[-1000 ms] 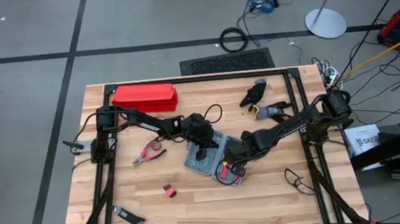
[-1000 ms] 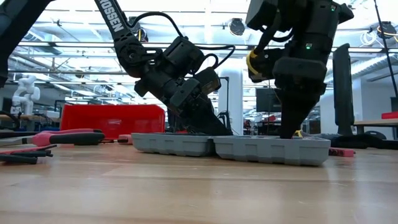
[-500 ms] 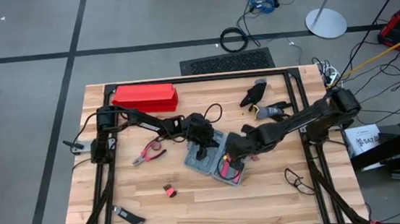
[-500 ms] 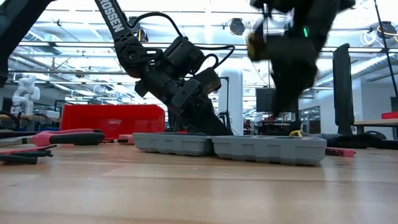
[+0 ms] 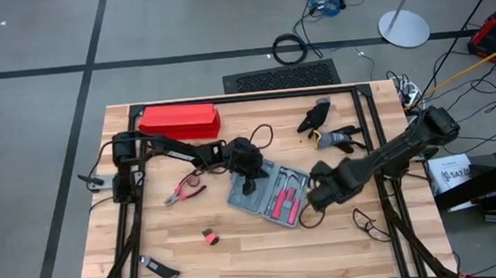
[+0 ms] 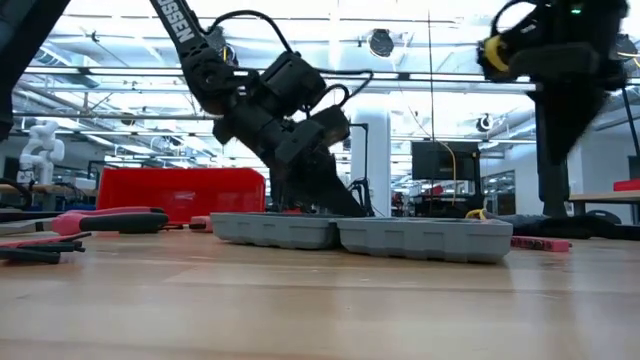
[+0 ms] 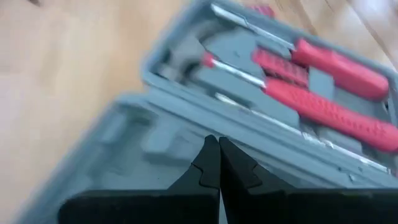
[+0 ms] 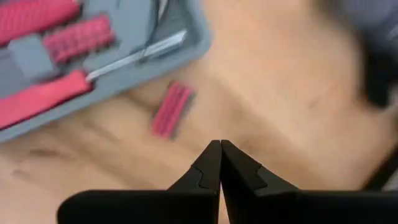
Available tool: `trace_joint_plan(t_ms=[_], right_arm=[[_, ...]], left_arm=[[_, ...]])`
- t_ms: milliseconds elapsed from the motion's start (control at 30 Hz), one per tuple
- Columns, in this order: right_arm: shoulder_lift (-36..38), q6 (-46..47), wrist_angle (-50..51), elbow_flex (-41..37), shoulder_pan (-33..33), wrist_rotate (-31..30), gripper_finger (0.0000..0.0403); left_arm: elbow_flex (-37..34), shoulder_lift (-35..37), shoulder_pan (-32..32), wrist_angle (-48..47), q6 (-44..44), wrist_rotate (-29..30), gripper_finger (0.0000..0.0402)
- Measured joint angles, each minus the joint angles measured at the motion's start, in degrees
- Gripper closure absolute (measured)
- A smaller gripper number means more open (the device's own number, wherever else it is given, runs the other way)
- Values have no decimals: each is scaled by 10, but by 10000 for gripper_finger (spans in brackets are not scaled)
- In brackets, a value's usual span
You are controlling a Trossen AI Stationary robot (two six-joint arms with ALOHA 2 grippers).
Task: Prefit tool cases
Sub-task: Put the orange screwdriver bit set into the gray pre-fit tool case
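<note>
The blue-grey tool case [image 5: 269,196] lies open and flat on the table's middle. Its right half [image 7: 311,81] holds red-handled tools in grey recesses. The left half [image 7: 143,140] shows bare recesses. My left gripper [image 5: 250,187] is shut and slants down over this left half, its tips [image 7: 215,146] close above the moulding. My right gripper [image 5: 311,202] is shut and raised off the case's right end. In the right wrist view its tips [image 8: 219,149] hang over bare wood near a small red piece [image 8: 171,109] beside the case's corner [image 8: 186,37]. My left gripper comes slanting down from the table's left, its shut fingertips [image 7: 205,155] over the case's left half [image 6: 275,228]. Whether they touch the moulding, I cannot tell.
A long red box [image 5: 179,121] lies at the far left and red-handled pliers [image 5: 183,192] left of the case. A small red item [image 5: 210,237] and a knife [image 5: 159,270] lie near the front left. Dark gloves [image 5: 328,125] lie far right, glasses [image 5: 370,223] near right.
My right gripper has risen off the case's right half and swung toward the table's right edge, rolling as it went; it stays shut. Red-handled tools now show uncovered in that half. My left gripper has lifted a little over the left half.
</note>
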State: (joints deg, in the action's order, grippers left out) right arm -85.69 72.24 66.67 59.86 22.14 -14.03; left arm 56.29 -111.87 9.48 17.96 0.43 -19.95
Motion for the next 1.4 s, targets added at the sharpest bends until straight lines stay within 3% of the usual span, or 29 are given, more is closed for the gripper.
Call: trace_joint_plan(t_ms=[167, 300, 467, 700, 800, 900, 1067, 1267, 1400], right_arm=[[-5, 75, -172, -55, 61, -3, 403], [-15, 117, -261, -100, 94, -76, 402], [-24, 114, -304, -139, 90, -82, 366], [-24, 79, -305, -144, 82, -113, 280], [-24, 94, -279, -144, 80, -115, 252], [-24, 108, -267, -144, 69, -115, 232], [-23, 85, -257, -144, 34, -106, 218], [-23, 80, -245, -144, -26, -11, 219], [-23, 66, -261, -144, -42, 5, 219]], left_arm=[[1, 30, 12, -5, 2, 43, 402], [2, 51, 14, 6, 45, 8, 402], [2, 51, 13, 0, 116, -5, 402], [3, 51, 15, -16, 198, 3, 402], [3, 51, 19, -39, 239, 40, 402], [3, 51, 21, -54, 256, 37, 402], [3, 43, 15, -55, 256, 34, 402], [3, 43, 9, -68, 254, 33, 402], [3, 43, 9, -72, 240, 32, 402]])
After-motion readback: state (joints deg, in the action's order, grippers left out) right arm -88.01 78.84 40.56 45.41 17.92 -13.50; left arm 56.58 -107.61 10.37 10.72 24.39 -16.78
